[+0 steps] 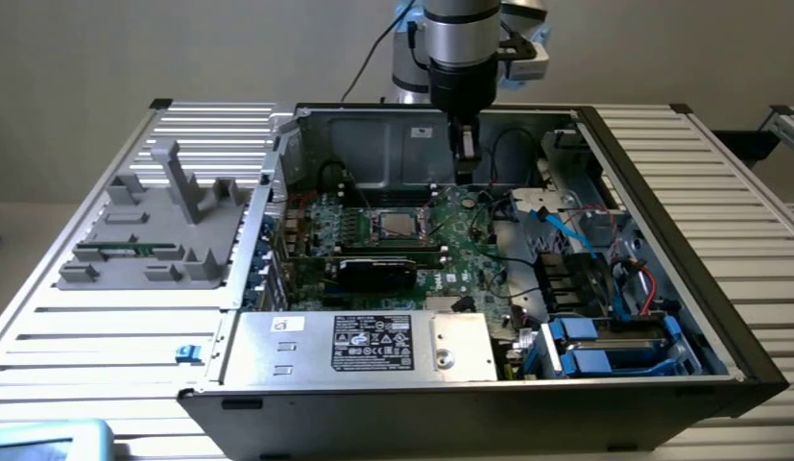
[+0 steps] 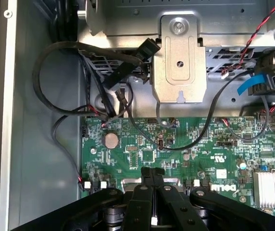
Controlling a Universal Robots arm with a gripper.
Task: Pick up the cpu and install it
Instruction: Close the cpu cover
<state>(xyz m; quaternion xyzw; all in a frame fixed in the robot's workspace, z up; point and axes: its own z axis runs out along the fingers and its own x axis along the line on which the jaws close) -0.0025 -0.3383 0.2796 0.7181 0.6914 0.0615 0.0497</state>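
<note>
The gripper [image 1: 464,175] hangs inside the open computer case [image 1: 358,134], its 2 fingers [image 2: 144,190] pressed together with nothing between them. The cpu [image 1: 396,224] lies on the green motherboard [image 1: 480,257] (seemingly seated in its socket, though that is hard to confirm), near the gripper, toward the exterior view's left.

Item: cpu [image 1: 397,224]. Small flat square chip with a dull silver-grey metal top that caught a little light.

Pose: lay flat, top side up, its edges square to the dark socket frame [image 1: 361,227] that surrounded it.

Position: on the green motherboard [image 1: 476,252] inside the open computer case [image 1: 371,144], in the board's rear half, just behind the black card [image 1: 377,274].

Whether the frame was latched over it could not be told.
</note>
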